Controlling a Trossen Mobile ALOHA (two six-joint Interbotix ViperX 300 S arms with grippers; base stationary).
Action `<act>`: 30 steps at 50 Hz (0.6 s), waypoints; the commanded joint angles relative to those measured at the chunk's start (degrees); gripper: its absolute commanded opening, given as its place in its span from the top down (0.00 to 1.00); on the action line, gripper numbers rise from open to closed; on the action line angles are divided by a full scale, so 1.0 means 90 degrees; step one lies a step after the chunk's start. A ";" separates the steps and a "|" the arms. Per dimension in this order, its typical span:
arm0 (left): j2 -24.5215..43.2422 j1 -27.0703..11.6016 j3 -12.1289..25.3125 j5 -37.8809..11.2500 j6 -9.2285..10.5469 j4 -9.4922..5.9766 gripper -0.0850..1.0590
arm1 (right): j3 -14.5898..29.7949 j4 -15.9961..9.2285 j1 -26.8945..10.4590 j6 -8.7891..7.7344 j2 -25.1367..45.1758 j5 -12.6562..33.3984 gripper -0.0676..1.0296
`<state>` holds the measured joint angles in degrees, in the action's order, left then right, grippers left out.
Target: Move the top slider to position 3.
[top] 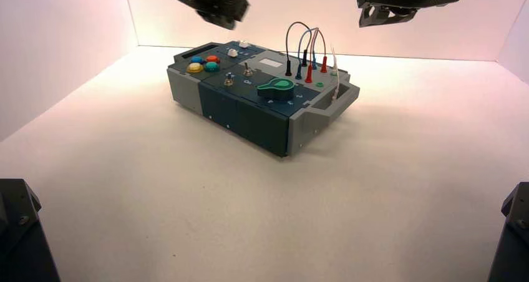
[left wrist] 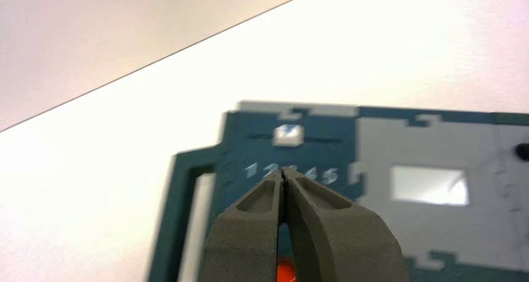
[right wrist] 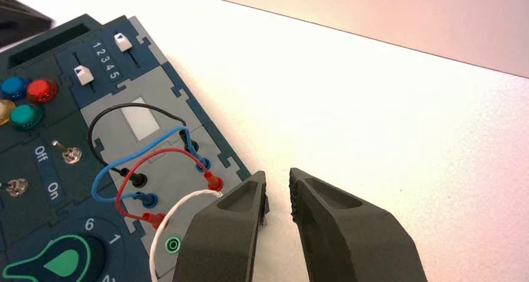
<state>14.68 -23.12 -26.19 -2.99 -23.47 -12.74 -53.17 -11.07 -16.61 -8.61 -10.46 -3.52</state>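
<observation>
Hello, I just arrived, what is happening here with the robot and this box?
The left gripper, jaws shut, hangs above the far end of the box, over the numbers beside the top slider. It does not touch the white slider knob yet. The right gripper, jaws open, is raised near the wires and holds nothing. So the slider has not yet been moved by a gripper at this moment.
</observation>
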 commanded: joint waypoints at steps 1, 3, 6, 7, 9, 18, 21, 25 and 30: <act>-0.0400 -0.0010 -0.0107 0.0225 0.0010 0.0000 0.95 | 0.0068 0.0000 0.0000 0.0000 -0.0156 -0.0049 0.73; -0.0420 0.0000 -0.0146 0.0312 0.0010 0.0000 0.95 | 0.0068 0.0000 0.0000 0.0000 -0.0146 -0.0049 0.73; -0.0459 0.0039 -0.0186 0.0400 0.0010 0.0000 0.95 | 0.0068 0.0010 0.0000 -0.0010 -0.0137 -0.0049 0.73; -0.0498 0.0068 -0.0205 0.0439 0.0010 0.0000 0.95 | 0.0088 0.0000 0.0010 -0.0010 -0.0117 -0.0049 0.73; -0.0547 0.0098 -0.0225 0.0449 0.0000 -0.0010 0.95 | 0.0088 0.0000 0.0000 0.0000 -0.0117 -0.0049 0.73; -0.0674 0.0215 -0.0371 0.0518 0.0000 0.0000 0.95 | 0.0078 0.0000 0.0000 0.0000 -0.0117 -0.0039 0.73; -0.0742 0.0283 -0.0459 0.0586 0.0000 0.0000 0.95 | 0.0078 0.0000 0.0000 0.0000 -0.0117 -0.0049 0.73; -0.0801 0.0381 -0.0586 0.0674 0.0000 0.0000 0.95 | 0.0078 0.0000 0.0000 0.0000 -0.0117 -0.0049 0.73; -0.0928 0.0518 -0.0771 0.0840 0.0000 0.0000 0.95 | 0.0088 0.0000 0.0000 0.0000 -0.0107 -0.0049 0.73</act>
<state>9.40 -19.78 -32.87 2.99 -23.47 -12.83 -53.17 -11.07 -16.70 -8.61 -10.46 -3.52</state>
